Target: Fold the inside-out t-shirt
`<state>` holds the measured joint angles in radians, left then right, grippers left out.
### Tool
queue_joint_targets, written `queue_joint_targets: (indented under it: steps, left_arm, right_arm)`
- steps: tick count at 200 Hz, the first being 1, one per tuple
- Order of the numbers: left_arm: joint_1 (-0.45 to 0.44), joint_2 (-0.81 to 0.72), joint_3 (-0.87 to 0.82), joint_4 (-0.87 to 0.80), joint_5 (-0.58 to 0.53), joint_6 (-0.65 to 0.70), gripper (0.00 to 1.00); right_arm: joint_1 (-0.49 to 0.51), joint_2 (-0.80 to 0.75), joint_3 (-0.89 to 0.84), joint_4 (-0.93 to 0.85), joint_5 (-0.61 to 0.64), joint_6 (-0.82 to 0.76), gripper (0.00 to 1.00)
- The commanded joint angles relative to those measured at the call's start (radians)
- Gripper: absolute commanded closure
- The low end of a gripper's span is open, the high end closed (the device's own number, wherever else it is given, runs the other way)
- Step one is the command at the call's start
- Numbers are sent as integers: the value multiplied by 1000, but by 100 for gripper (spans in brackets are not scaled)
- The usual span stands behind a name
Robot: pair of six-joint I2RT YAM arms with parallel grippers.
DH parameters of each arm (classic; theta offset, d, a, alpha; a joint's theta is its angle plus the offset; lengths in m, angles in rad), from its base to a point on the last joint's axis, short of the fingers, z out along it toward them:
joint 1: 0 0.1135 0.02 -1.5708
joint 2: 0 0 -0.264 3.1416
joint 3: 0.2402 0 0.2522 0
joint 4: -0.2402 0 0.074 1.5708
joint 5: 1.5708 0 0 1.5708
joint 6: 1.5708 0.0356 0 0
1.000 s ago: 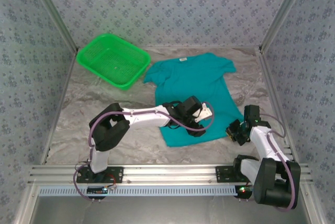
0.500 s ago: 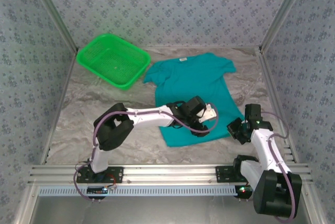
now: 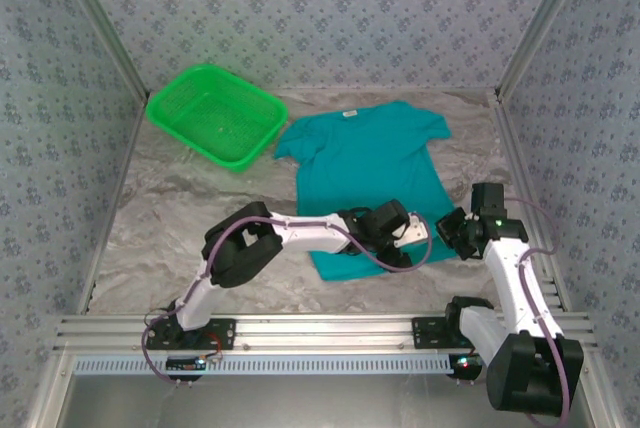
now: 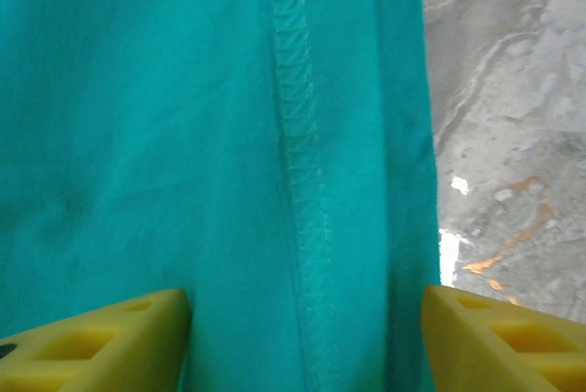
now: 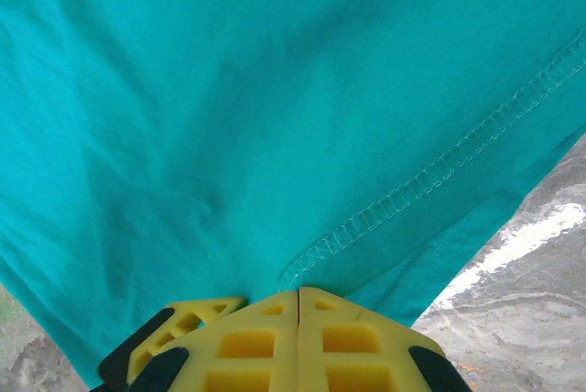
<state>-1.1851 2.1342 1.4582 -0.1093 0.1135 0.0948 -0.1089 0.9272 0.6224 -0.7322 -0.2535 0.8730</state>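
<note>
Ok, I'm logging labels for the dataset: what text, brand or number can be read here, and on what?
None can be read.
White neck label on the t-shirt: too small to read.
The cloth's teal face: no visible print.
Green basket: no text.

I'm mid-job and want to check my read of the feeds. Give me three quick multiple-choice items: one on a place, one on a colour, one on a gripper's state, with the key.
1. Where on the marbled grey table is the bright green plastic mesh basket?
A) far left corner
B) near right corner
C) on top of the shirt

2. What colour are the left gripper's fingers?
A) black
B) yellow
C) red

3. How does the left gripper stand at the teal short-sleeved cloth t-shirt?
A) shut on a sleeve
B) shut on the collar
C) open above a stitched seam

Key: 1 A, it sits by the far left wall; 2 B, both tips show yellow in the left wrist view; 3 C, a wide gap with the seam between the fingers.
</note>
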Motion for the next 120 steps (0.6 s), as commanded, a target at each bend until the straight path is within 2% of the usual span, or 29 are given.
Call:
queue_joint_targets:
  steps: [1, 12, 27, 46, 72, 86, 103, 120]
  left_arm:
    - [-1, 7, 49, -18, -70, -8, 55]
    - [4, -4, 50, -36, -116, -18, 76]
    - [19, -35, 50, -65, -113, -24, 100]
    - [54, -91, 43, -95, -54, -70, 100]
    - [142, -133, 22, -66, 109, -179, 100]
    - [182, -123, 37, -65, 173, -208, 100]
    - [216, -105, 67, -85, 236, -222, 100]
    - [255, -94, 79, -58, 305, -269, 100]
  right_arm:
    - [-17, 18, 37, -30, -15, 12, 100]
    - [-26, 30, 45, -26, -23, 8, 100]
    - [-27, 41, 49, -11, -33, 3, 100]
    - [-17, 57, 35, 44, -58, -62, 100]
    - [32, 67, 0, 121, -10, -208, 89]
    - [52, 32, -28, 161, -44, -235, 81]
    - [115, -66, -69, 205, -82, -289, 61]
    - [235, -150, -97, 222, -16, -307, 58]
